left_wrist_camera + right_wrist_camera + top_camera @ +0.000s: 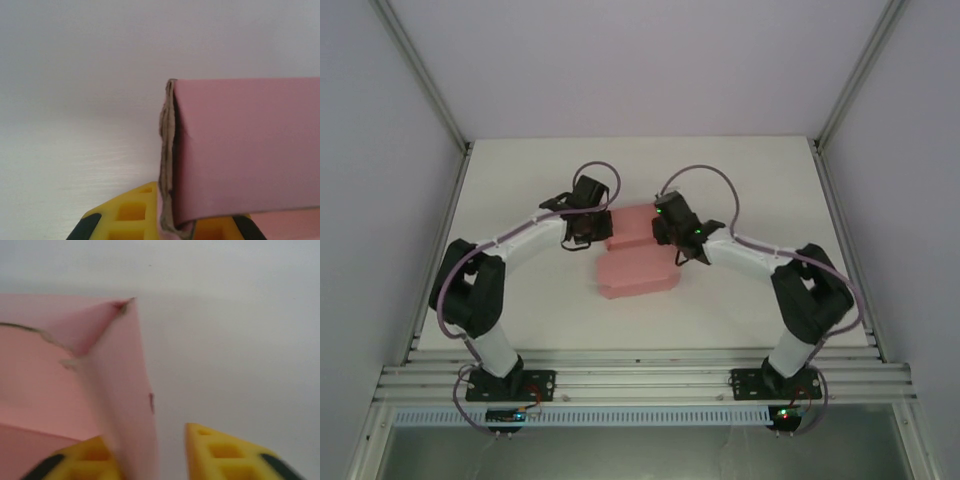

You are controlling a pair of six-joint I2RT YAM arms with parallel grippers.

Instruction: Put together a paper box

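Paper box (pixel 638 262) sits mid-table (pixel 520 180) between the 2 arms. It looks partly formed: walls raised, far section not folded shut. Left gripper (pixel 170 227) is clamped on 1 wall edge. Right gripper (pixel 150 440) has jaws parted, wall beside 1 finger, unpinched.

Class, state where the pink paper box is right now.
In the top view the paper box lies at the middle of the table, between the left gripper at its far-left edge and the right gripper at its far-right edge.
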